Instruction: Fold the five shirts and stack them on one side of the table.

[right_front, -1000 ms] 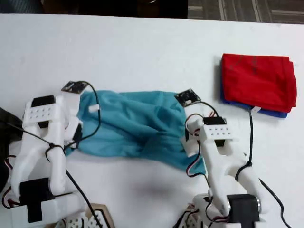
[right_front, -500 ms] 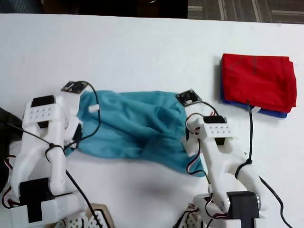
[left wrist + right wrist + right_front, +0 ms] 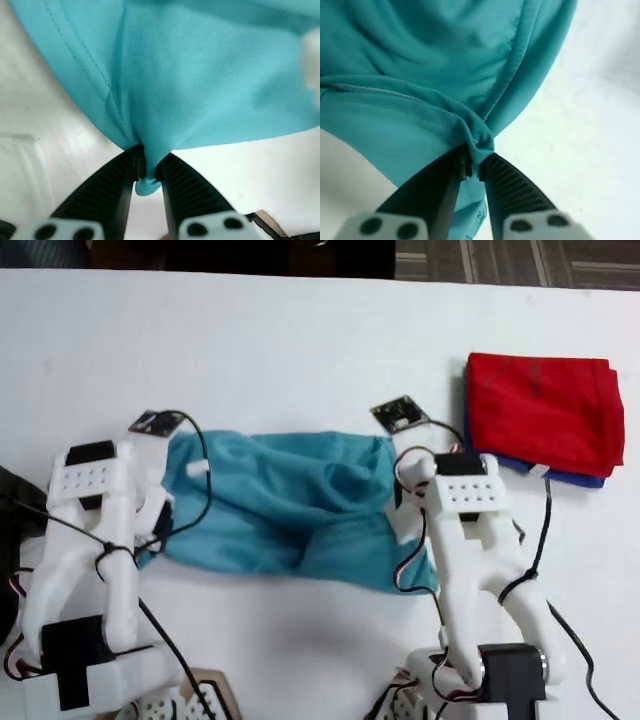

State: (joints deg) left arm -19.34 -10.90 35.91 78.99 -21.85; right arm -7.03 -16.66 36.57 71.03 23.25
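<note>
Left claw: mine, jaws pinched tight on a bunched edge of the teal shirt, at the shirt's left end. Right claw: mine, likewise clamped on a gathered fold at the shirt's right end, the cloth spanning rumpled between my two arms over the white table. Folded red shirt: on top of a folded blue shirt, at the table's right side, just beside my right arm.
</note>
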